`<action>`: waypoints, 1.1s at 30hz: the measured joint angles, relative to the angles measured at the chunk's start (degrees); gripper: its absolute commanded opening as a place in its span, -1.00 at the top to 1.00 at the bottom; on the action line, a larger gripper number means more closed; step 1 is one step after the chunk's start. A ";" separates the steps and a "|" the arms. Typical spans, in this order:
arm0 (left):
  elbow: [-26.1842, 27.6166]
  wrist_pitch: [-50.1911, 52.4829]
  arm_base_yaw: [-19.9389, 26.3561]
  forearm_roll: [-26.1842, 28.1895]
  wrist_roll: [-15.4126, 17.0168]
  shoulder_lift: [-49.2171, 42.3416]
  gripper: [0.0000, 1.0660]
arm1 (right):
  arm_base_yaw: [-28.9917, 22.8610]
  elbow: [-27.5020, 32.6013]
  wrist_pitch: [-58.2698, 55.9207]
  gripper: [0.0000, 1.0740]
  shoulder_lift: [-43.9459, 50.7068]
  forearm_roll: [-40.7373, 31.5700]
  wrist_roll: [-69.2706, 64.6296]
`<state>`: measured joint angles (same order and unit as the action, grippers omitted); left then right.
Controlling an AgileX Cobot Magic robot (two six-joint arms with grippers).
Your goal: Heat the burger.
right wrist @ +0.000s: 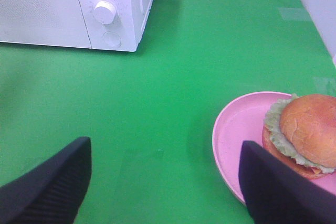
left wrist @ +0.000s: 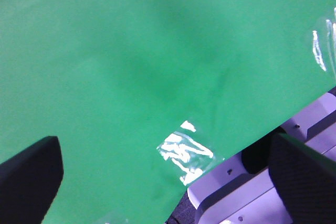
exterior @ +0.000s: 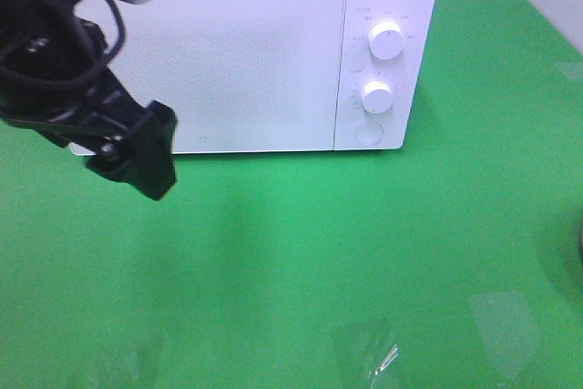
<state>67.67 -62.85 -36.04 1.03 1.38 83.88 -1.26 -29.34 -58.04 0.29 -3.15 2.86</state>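
The burger [right wrist: 307, 132], with a brown bun, green lettuce and red filling, sits on a round pink plate [right wrist: 236, 129] and shows only in the right wrist view. My right gripper [right wrist: 165, 145] is open with bare green cloth between its fingers; one finger [right wrist: 283, 192] overlaps the plate's near rim. The white microwave [exterior: 273, 52] stands at the back with its door shut. My left gripper [exterior: 137, 157] hovers in front of the microwave's left end. In the left wrist view the left gripper [left wrist: 165, 145] is open over bare cloth, holding nothing.
The microwave has two round knobs [exterior: 386, 41] and a round button [exterior: 368, 131] on its right panel. Strips of clear tape [exterior: 373, 353] lie on the green cloth [exterior: 301, 252] near the front edge. The robot's light purple base [left wrist: 247, 192] shows past the table edge.
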 measured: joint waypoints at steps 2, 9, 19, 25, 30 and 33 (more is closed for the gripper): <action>0.00 -0.92 1.95 0.06 -0.40 -0.80 -0.92 | 0.00 0.00 0.00 -0.41 0.00 0.00 0.00; 0.00 -6.07 19.42 3.72 -3.95 -6.07 -0.92 | 0.00 0.00 0.00 -0.41 0.00 0.00 0.00; -3.44 -6.59 34.95 5.04 -7.33 -12.95 -0.92 | 0.00 0.00 0.00 -0.41 0.00 0.00 0.00; -15.13 -6.30 37.93 4.93 -7.45 -20.86 -0.92 | 0.00 0.00 0.00 -0.41 0.00 0.00 0.00; -25.10 -4.07 37.99 3.72 -7.56 -28.13 -0.92 | 0.00 0.00 0.00 -0.41 0.00 0.00 0.00; -31.91 -1.78 37.99 2.58 -7.56 -34.84 -0.92 | 0.00 0.00 0.00 -0.41 0.00 0.00 0.00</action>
<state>35.75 -64.63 1.95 3.61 -6.19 49.05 -1.26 -29.34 -58.04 0.29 -3.15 2.86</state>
